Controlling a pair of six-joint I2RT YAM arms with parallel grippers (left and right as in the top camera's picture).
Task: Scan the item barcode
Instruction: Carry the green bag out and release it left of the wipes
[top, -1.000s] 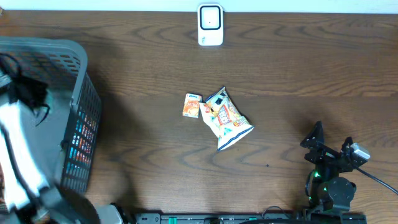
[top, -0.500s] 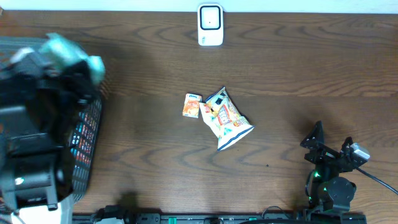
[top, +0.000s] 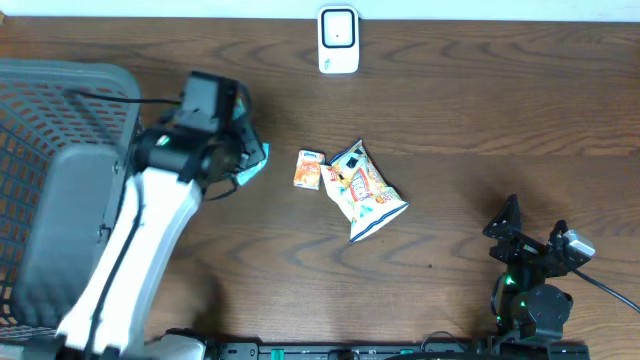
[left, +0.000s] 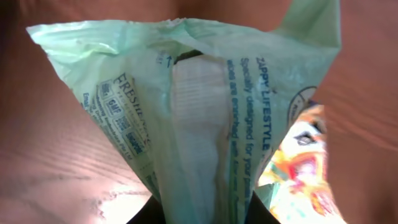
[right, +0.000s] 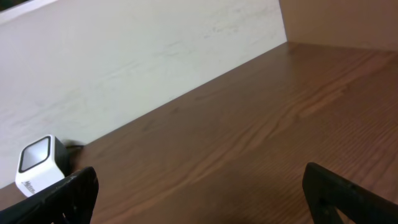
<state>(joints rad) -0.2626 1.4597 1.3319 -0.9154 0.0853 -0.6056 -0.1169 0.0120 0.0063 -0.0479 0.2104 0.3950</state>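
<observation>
Left gripper, seen from overhead, is clamped on the green packet just beside the basket; carry it toward the scanner. Its wrist view shows only print, no clear barcode, so you should rotate it first. Right gripper gapes wide, empty.

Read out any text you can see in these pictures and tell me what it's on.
"ZAPPY LIFESTYLE": pale green plastic packet.
"Specially designed for your": same packet, cut off.
Packet's other print, white box scanner label, colourful snack bag, small orange packet: too small or blurred.
</observation>
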